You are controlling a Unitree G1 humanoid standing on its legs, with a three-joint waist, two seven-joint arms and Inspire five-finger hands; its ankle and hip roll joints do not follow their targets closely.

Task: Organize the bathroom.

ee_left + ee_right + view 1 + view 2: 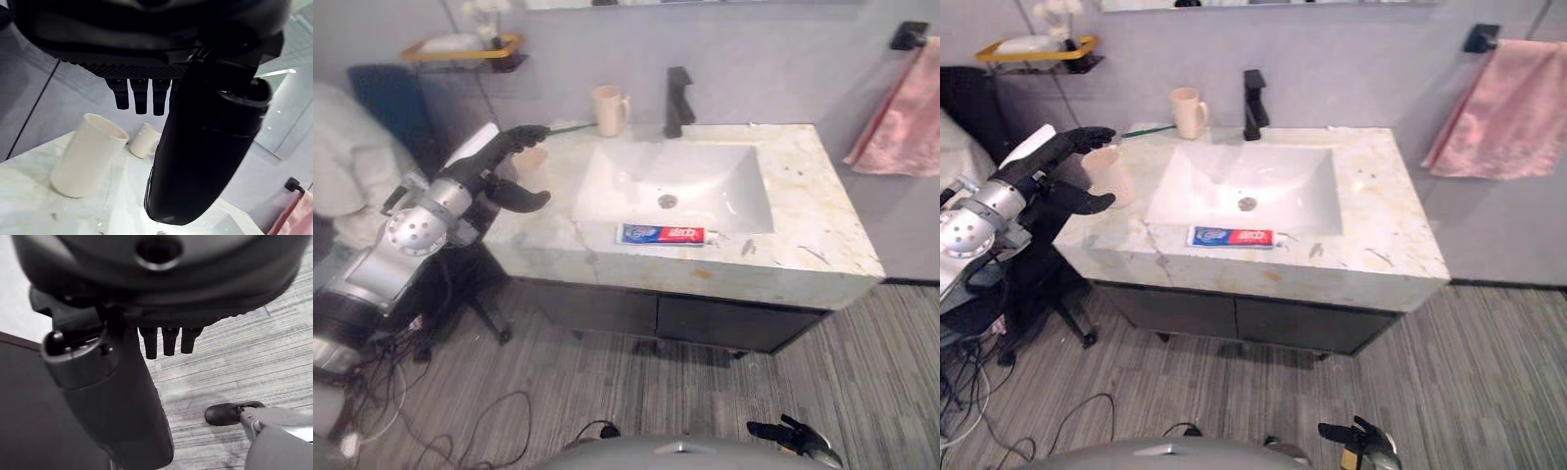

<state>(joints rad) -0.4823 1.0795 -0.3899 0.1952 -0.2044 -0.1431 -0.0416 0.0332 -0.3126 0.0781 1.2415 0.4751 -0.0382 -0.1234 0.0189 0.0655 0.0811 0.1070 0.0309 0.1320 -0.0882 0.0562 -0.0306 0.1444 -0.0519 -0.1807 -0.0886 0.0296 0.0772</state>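
Hovering open-fingered, the left hand (1058, 166) nears a cup (1107, 174) (mug (1187, 112), toothpaste (1231, 236) beyond); right hand (146, 382) relaxed.

I count two cups (1187, 111) (1108, 172), one toothpaste tube (1230, 236), one toothbrush (1148, 129), one faucet (1253, 102), one towel (1503, 108).

Counter (822, 211): glossy veined marble-look stone. Basin (705, 181): smooth white. Tap (677, 101): matt black. Towel (906, 113): soft pink cloth. Floor (636, 392): grey wood-grain planks.
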